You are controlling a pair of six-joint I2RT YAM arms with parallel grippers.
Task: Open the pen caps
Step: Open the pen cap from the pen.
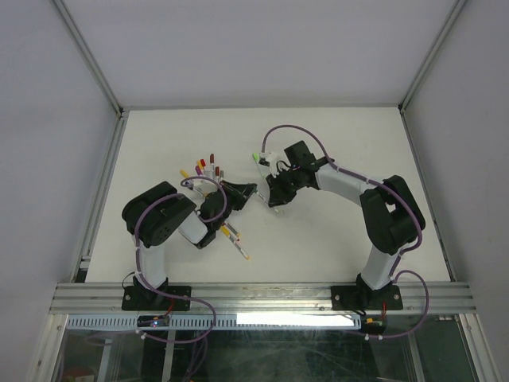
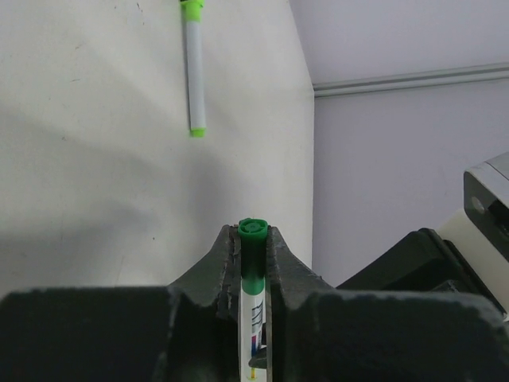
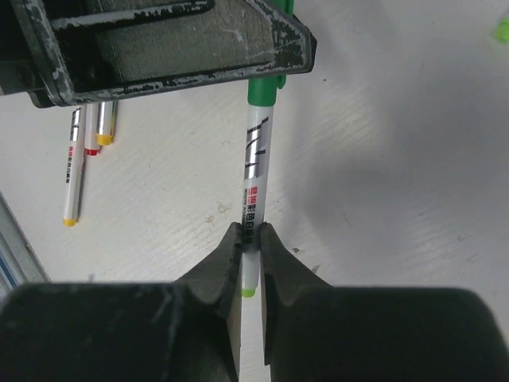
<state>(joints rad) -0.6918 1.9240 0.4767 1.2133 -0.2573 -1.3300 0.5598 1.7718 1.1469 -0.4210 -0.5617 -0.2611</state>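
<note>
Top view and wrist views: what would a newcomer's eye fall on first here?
One green pen is held between both grippers: the left gripper is shut on its green cap, and the right gripper is shut on the barrel near the other end. Just beyond the left arm lies a bunch of pens with coloured ends. A light-green pen lies alone farther back.

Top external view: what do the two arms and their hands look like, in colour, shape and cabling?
The left arm and right arm match: bulky black joint housings, white links between them, a purple cable looping outside each. The left hand and right hand are matt black, each with two tapering fingers; edges look scuffed. No readable markings.
</note>
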